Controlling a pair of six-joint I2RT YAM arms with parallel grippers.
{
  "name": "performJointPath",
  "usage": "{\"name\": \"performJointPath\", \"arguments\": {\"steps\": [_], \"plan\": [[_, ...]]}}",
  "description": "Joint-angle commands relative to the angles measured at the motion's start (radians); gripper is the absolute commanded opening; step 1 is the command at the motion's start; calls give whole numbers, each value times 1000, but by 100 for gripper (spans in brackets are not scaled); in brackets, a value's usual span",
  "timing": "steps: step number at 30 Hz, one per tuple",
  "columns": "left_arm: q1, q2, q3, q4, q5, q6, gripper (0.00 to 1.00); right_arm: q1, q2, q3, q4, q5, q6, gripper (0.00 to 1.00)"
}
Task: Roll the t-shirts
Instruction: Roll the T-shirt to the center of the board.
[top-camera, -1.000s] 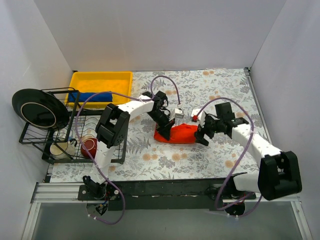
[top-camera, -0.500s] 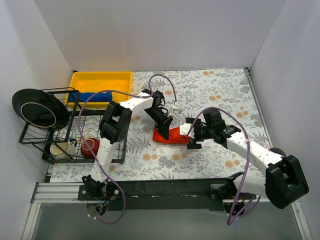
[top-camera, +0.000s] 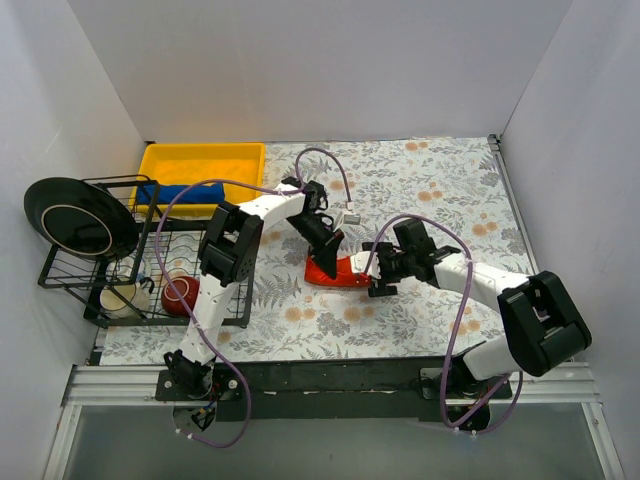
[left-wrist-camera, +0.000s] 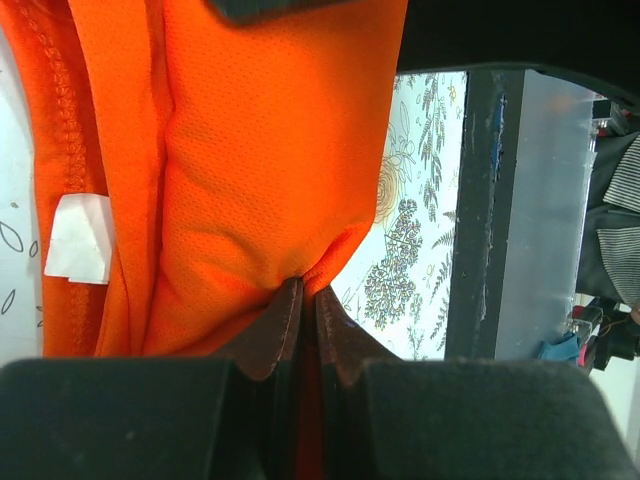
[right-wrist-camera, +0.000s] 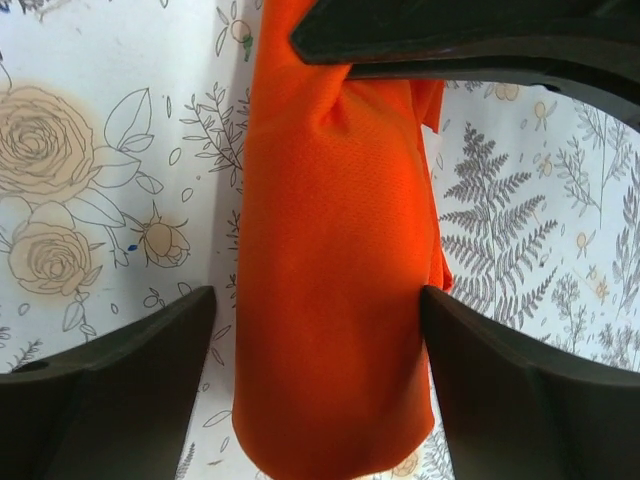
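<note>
The orange-red t-shirt (top-camera: 340, 272) lies as a rolled bundle in the middle of the table. My left gripper (top-camera: 328, 243) sits at its left end. In the left wrist view the gripper (left-wrist-camera: 308, 290) is shut on a pinched fold of the orange cloth (left-wrist-camera: 240, 170), next to a white label (left-wrist-camera: 80, 237). My right gripper (top-camera: 378, 272) is at the roll's right end. In the right wrist view it (right-wrist-camera: 315, 300) is open, its jaws straddling the roll (right-wrist-camera: 335, 330), one on each side. The royal blue t-shirt (top-camera: 180, 193) lies in the yellow bin.
The yellow bin (top-camera: 205, 155) stands at the back left. A black wire dish rack (top-camera: 60, 275) at the left holds a black plate (top-camera: 75, 215), a red bowl (top-camera: 178, 293) and a cup. White walls enclose the floral tablecloth (top-camera: 440, 180).
My right arm has swung left to the roll, so its open jaws now straddle the right end. The left gripper, holding the cloth, stayed in place.
</note>
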Motion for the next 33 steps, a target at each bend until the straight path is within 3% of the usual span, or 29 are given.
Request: {"name": "performJointPath", "arguments": {"steps": [1, 2, 4, 5, 6, 7, 8, 9, 11, 13, 17, 26, 33], "plan": [[20, 18, 31, -15, -1, 0, 0, 7, 40, 34, 3, -30, -79, 79], [22, 15, 29, -15, 2, -2, 1, 10, 49, 45, -6, -28, -85, 62], [29, 5, 8, 0, 5, -13, 13, 10, 75, 54, -35, -18, -83, 45], [34, -42, -22, 63, 4, -16, 23, 12, 86, 62, -41, -8, -80, 34], [36, -91, -82, 125, 4, -19, 44, 10, 101, 65, -44, 2, -70, 31], [37, -154, -250, 222, -25, -58, 50, 12, 106, 67, -43, 22, -60, 29], [37, -326, -365, 470, -41, -74, 52, 12, 112, 70, -54, 30, -62, 20], [37, -399, -459, 588, -62, -79, 56, 12, 116, 71, -58, 35, -62, 14], [26, -528, -660, 850, -136, -83, 62, 9, 113, 73, -67, 55, -59, 11], [5, -599, -707, 890, -182, 3, 63, 9, 112, 73, -72, 50, -48, 11], [-4, -631, -765, 994, -240, 32, 64, 9, 127, 87, -97, 45, -8, 10], [-41, -680, -894, 1048, -286, 182, 64, 3, 189, 151, -170, 29, 82, 9], [-78, -682, -1017, 1120, -420, 323, 64, -4, 205, 165, -202, 18, 81, 10]]}}
